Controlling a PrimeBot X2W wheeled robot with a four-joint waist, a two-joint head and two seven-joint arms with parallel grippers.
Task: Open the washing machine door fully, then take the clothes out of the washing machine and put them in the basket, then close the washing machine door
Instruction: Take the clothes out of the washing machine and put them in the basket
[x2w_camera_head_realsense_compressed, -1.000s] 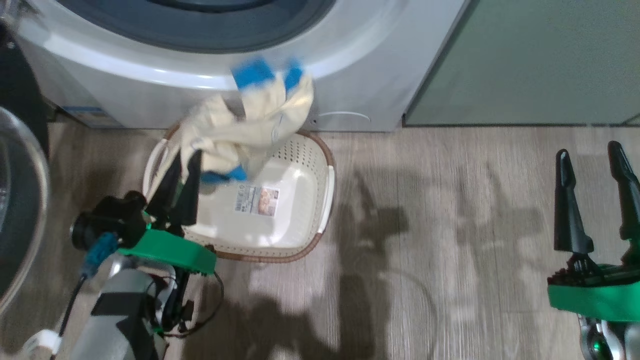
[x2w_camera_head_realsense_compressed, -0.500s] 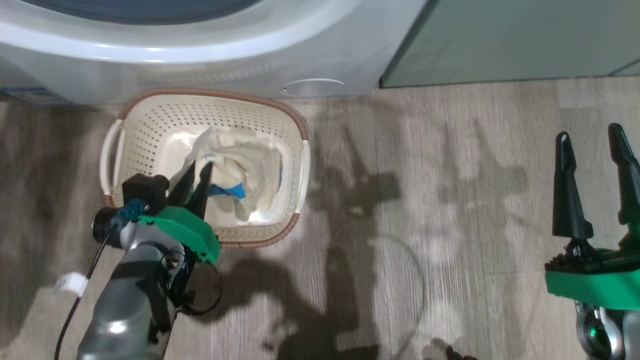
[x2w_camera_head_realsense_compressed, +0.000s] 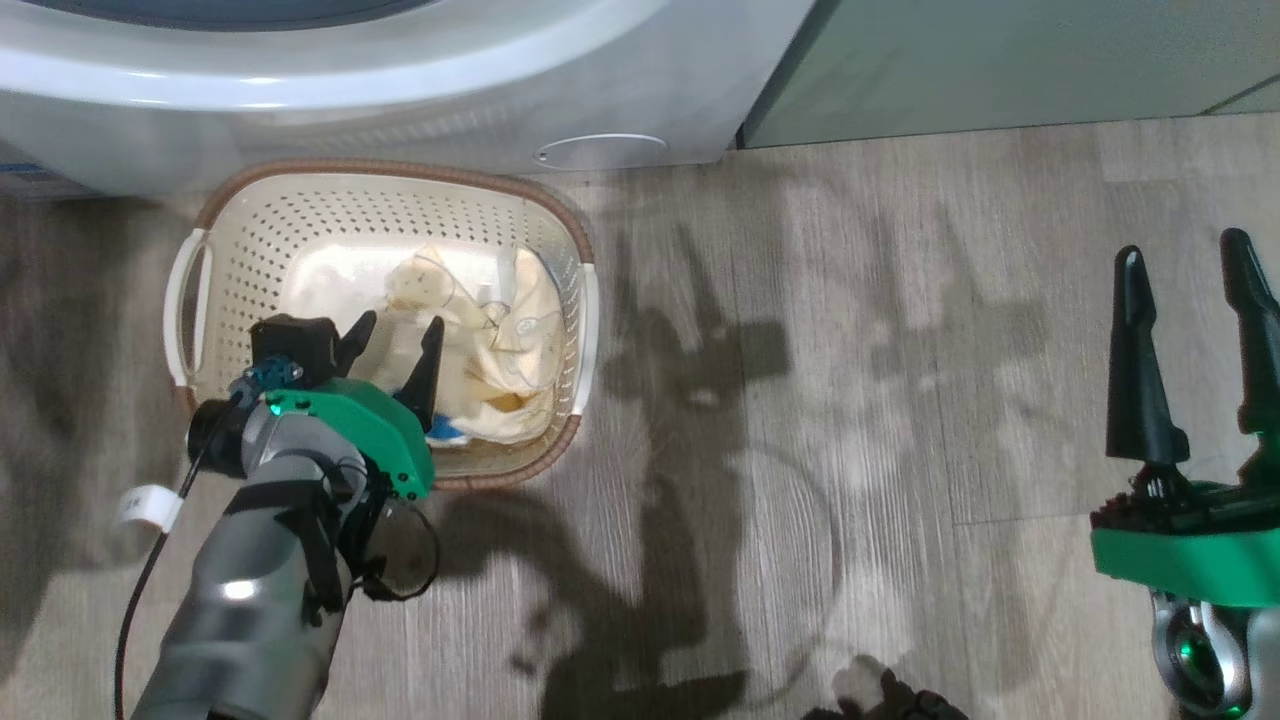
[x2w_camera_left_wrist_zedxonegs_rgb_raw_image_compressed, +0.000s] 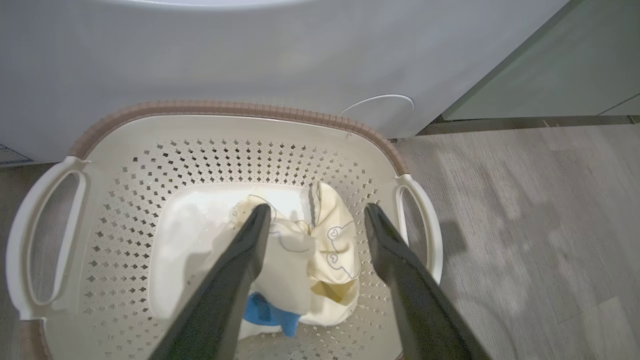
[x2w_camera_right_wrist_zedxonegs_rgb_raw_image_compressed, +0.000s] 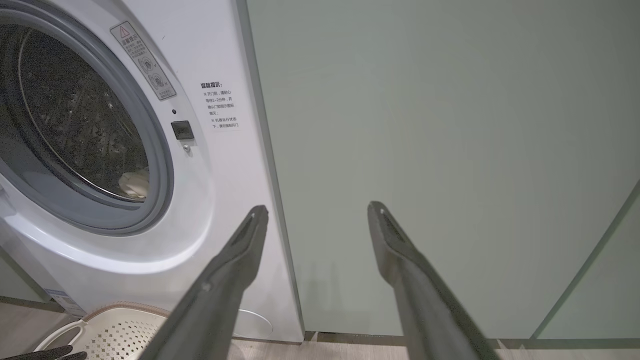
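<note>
The left tool (x2w_camera_head_realsense_compressed: 400, 322) is open over the basket (x2w_camera_head_realsense_compressed: 400, 172), with its two fingers apart and nothing in them. The yellow clothes (x2w_camera_head_realsense_compressed: 505, 330) lie in the basket, under the tool. The basket sits on the floor (x2w_camera_head_realsense_compressed: 850, 350), just in front of the washing machine (x2w_camera_head_realsense_compressed: 400, 100). The right tool (x2w_camera_head_realsense_compressed: 1182, 250) is open too, far off to the side.

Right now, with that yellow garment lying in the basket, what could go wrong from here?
The open left tool sits close over the pale-yellow printed garment in the cream perforated plastic basket; lifting away could snag the cloth and drag it out. Another pale cloth piece lies in the white washing machine's steel drum, so it could be missed before closing up.
</note>
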